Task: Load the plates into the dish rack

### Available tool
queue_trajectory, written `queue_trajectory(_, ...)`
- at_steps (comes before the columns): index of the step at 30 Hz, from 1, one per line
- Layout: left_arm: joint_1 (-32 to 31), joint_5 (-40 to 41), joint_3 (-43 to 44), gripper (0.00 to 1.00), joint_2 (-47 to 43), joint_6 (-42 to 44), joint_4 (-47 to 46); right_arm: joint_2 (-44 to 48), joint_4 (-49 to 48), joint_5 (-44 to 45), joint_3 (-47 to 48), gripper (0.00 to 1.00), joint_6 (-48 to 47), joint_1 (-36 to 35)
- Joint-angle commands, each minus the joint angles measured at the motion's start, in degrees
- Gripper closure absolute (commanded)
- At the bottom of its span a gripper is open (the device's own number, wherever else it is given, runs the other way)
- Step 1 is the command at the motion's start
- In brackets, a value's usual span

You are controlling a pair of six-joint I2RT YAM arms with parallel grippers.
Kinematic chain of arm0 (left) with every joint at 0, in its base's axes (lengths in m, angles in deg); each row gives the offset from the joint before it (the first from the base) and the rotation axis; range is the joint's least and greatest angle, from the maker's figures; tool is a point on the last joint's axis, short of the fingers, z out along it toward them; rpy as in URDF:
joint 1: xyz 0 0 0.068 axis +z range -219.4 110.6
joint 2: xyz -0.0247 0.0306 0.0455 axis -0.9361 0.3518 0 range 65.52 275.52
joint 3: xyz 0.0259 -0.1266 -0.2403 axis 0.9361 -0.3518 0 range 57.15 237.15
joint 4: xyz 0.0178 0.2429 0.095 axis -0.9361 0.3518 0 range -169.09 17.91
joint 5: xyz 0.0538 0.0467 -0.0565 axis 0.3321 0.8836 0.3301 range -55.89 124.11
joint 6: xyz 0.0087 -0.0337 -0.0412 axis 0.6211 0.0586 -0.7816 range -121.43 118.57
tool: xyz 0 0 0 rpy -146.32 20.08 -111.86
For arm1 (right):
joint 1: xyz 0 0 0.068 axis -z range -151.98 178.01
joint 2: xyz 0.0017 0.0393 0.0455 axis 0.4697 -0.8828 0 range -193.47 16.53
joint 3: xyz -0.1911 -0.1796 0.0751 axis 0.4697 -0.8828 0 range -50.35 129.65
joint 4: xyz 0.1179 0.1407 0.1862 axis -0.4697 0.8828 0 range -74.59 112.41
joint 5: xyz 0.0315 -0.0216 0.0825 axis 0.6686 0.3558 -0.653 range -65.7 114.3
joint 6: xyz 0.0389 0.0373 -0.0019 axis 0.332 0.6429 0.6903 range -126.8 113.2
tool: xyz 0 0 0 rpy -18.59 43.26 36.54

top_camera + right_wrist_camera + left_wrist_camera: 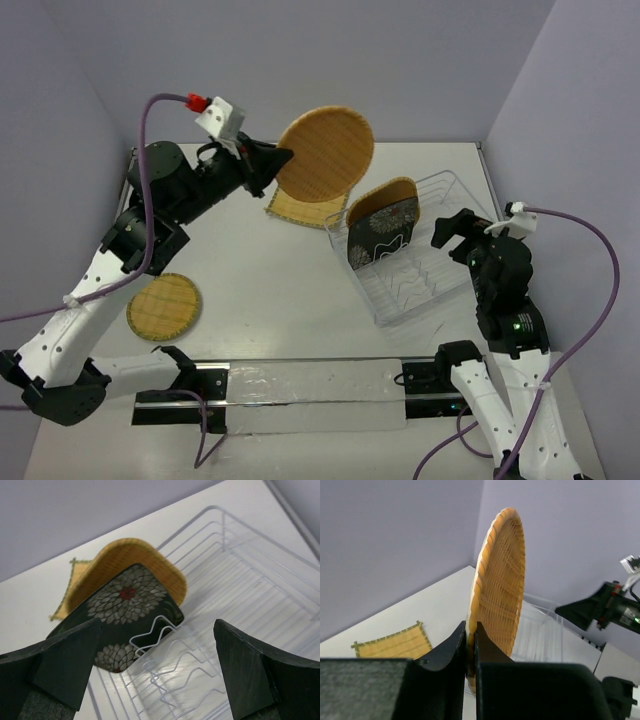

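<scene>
1. Top external view: my left pincer [272, 165] is clamped on the rim of a round plate [325, 155], which it holds on edge in the air. The rack [455, 180] lies below and well to this pincer's right.
2. Left wrist view: my fingers [445, 650] pinch only the round plate's [500, 590] lower edge. Risk, as I judge it: so narrow a bite on springy weave may let the plate pivot or slip during the swing.
3. Right wrist view: my right pincer [156, 630] stands wide apart and holds nothing, well above the tines. Ahead of it a dark plate [120, 615] and a tan plate [130, 560] lean in the rack.
4. Risk: these two stand at the rack end nearest my left pincer, so the incoming plate may strike and topple them.
5. Risk: both arms meeting over the rack may collide unless my right pincer clears.
6. Risk: a plate turned across the tines would lie flat, not slot.
7. Not yet racked: a fringed plate [300, 208] beneath my left pincer, and a second round plate [164, 307] well to its left, nearer me.
</scene>
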Motion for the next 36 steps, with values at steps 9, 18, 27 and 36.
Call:
queue_trajectory(9,-31.4,22.4,13.7,1.0,18.5,23.4,5.3,4.5,4.0,21.2,-0.5,0.0,6.8,-0.2)
queue_trajectory(18,-32.2,21.5,15.2,1.0,27.7,26.3,1.8,5.0,4.0,21.7,-0.6,0.0,6.4,-0.2)
queue_trajectory(27,-32.2,27.7,17.7,1.0,35.9,27.3,-0.6,3.7,4.0,20.5,-0.5,0.0,5.3,-0.2)
queue_trajectory(36,-32.1,29.9,18.1,1.0,39.3,32.1,-2.8,3.4,4.0,19.9,-0.4,0.0,4.9,-0.2)
